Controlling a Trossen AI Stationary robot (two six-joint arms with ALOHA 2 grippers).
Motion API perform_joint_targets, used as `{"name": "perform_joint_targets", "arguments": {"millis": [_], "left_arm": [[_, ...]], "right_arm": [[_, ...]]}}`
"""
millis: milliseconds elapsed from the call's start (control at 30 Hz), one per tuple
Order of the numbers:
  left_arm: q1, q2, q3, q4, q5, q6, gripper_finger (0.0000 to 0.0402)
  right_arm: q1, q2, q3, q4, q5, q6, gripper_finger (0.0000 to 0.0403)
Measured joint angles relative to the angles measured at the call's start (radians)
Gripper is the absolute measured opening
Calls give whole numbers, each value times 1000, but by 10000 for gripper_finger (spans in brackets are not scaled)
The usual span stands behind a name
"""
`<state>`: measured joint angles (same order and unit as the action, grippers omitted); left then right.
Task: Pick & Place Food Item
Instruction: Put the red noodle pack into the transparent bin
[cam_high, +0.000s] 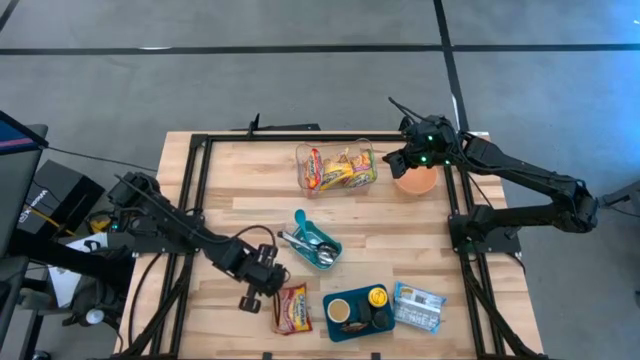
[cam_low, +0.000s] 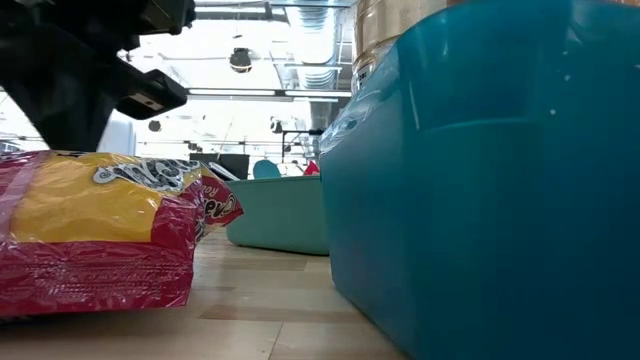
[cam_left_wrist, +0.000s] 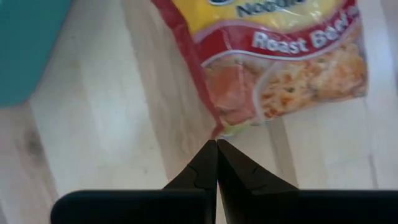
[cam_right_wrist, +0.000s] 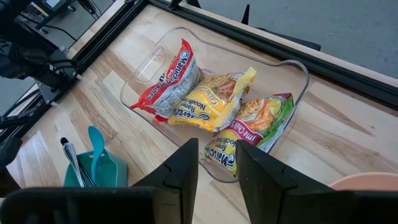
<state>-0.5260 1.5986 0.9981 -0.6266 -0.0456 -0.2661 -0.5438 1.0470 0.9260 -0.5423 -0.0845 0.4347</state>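
Beside the dark teal tray (cam_high: 352, 300), on its left, your roast beef noodle packet (cam_high: 292, 309) lies flat: light, crinkly, slippery film, brittle inside, so pinch a sealed edge. You have one packet loose, three packets (cam_right_wrist: 211, 99) in the clear tub (cam_right_wrist: 144, 62). Left gripper (cam_left_wrist: 216, 149) hangs pinched shut, empty, at the packet's corner; right gripper (cam_right_wrist: 216, 163) hovers narrowly parted, empty.

Red-and-yellow crinkled plastic noodle packet (cam_high: 292, 309) is lying beside dark teal rectangular plastic tray (cam_high: 336, 331); pale wood-grain plank table (cam_high: 240, 200) is showing beneath.
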Motion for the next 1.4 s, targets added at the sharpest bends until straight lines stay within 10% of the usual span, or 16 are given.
{"name": "perform_joint_targets", "arguments": {"millis": [267,833,1400], "left_arm": [[17,0,0,0,-2,6,23],[16,0,-1,25,43,153,243],[9,-1,-97,232,51,164,232]], "right_arm": [[0,0,0,0,0,0,102],[0,0,0,0,0,0,102],[0,0,0,0,0,0,102]]}}
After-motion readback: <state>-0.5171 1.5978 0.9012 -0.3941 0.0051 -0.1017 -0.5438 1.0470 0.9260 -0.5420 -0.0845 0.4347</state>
